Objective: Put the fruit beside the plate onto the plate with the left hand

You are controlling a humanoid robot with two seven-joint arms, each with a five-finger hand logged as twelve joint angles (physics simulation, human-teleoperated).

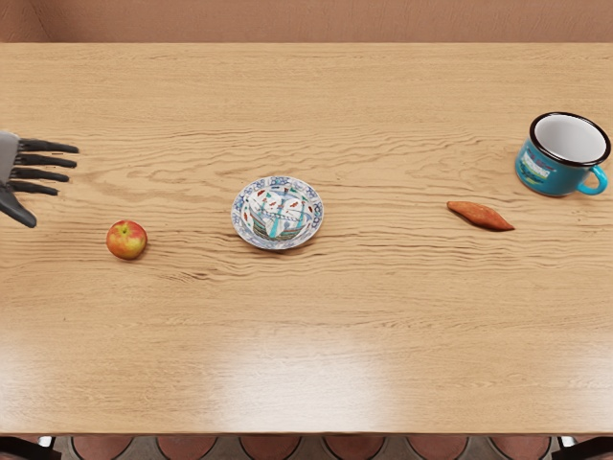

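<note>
A small red and yellow apple [126, 240] rests on the wooden table, a short way left of a blue-patterned plate [278, 213] that holds nothing. My left hand [36, 177] comes in at the left edge, above and to the left of the apple. Its dark fingers are spread and hold nothing, and it is well apart from the fruit. The right arm does not show.
An orange sweet potato [481, 216] lies right of the plate. A teal mug [565, 153] with a white inside stands at the far right. The table's front edge [306, 433] runs along the bottom of the view.
</note>
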